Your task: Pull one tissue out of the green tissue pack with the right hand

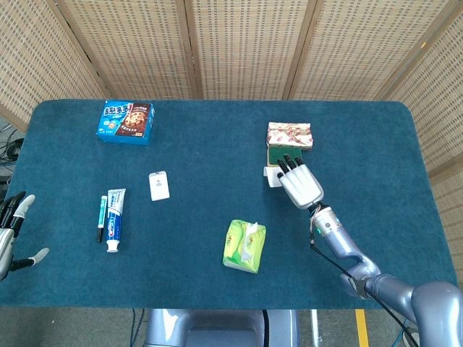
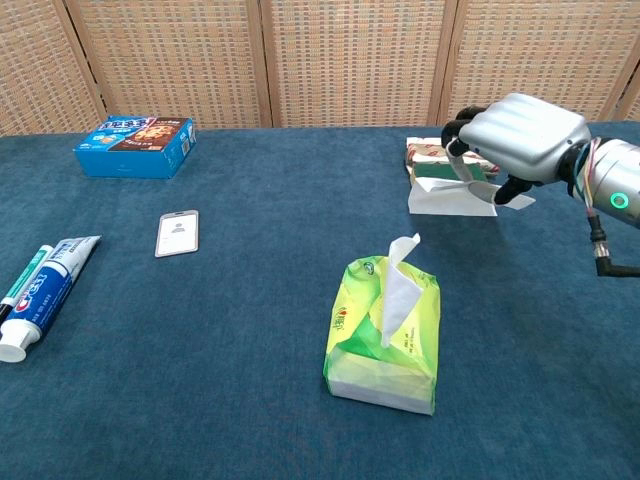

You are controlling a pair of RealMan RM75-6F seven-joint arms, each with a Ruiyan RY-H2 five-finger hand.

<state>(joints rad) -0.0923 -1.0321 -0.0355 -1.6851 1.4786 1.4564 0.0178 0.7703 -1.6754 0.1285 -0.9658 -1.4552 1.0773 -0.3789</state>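
Evidently the pull itself is done: one white tissue is free of the green tissue pack and lies low over the table, behind the pack and a little to its right. The right hand is palm-down over it, fingers opened, so the hand appears to have let go of it. Whether the sheet rests fully on the cloth cannot be told. What seems left, at most, is to lift away.

The tissue lies just in front of the green sponge and the patterned box, partly covering the sponge in the chest view. It looks flat and spread, with one corner poking out to the right under the hand.

The pack sits near the front middle of the table, slightly crumpled, with the next tissue standing up out of its slot.

The left hand is at the far left edge, fingers apart, holding nothing.
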